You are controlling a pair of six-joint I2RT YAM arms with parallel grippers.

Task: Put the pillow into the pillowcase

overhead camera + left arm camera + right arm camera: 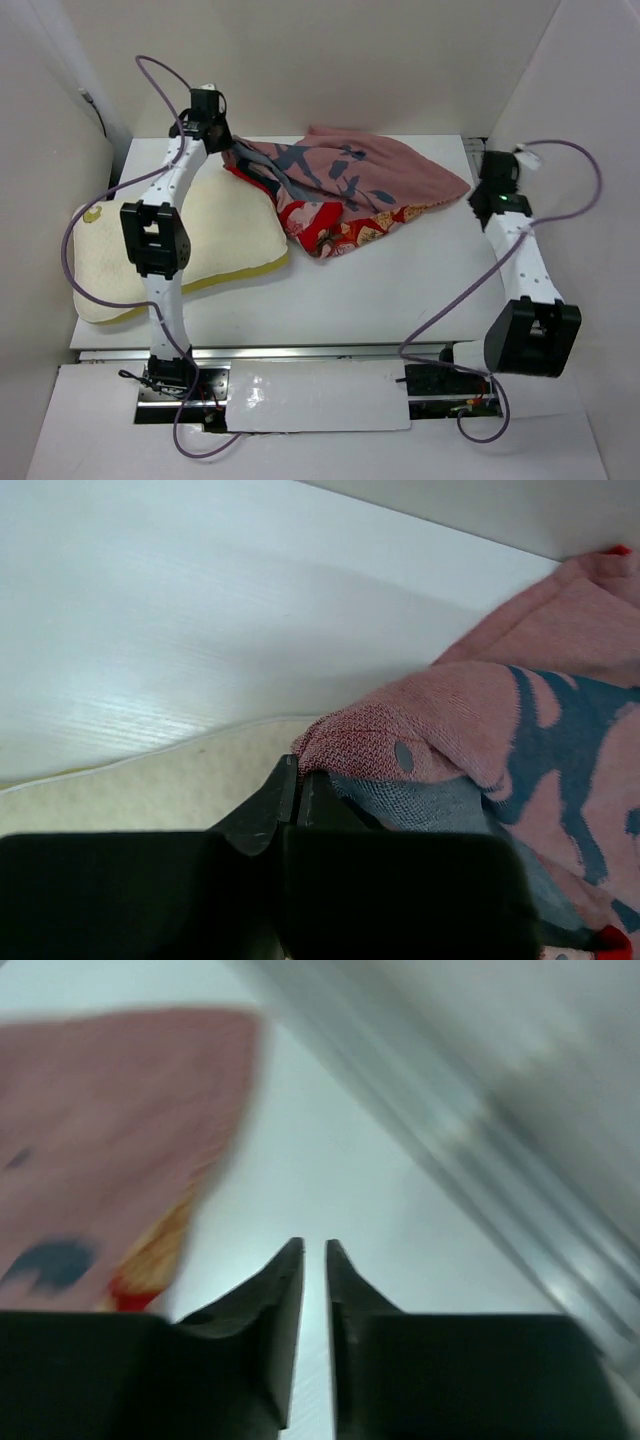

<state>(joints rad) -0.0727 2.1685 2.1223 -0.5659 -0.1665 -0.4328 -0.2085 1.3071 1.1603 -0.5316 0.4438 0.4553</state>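
The cream pillow (pixel 215 235) lies flat at the left of the table, under my left arm. Right of it the pillowcase (pixel 350 185) lies crumpled, dull pink side with dark blue marks up, red and orange print showing at its front edge. My left gripper (pixel 222 140) is at the case's far left corner. In the left wrist view it (pixel 298 770) is shut, with a fold of the pillowcase (pixel 500 710) at its tips and the pillow (pixel 150 790) below. My right gripper (pixel 314 1245) hangs just right of the pillowcase (pixel 110 1130), open by a narrow gap, holding nothing.
The white table (pixel 400 290) is boxed in by white walls at the back (pixel 350 60) and on both sides. My right arm (pixel 525 260) runs along the right edge. Purple cables loop from both arms.
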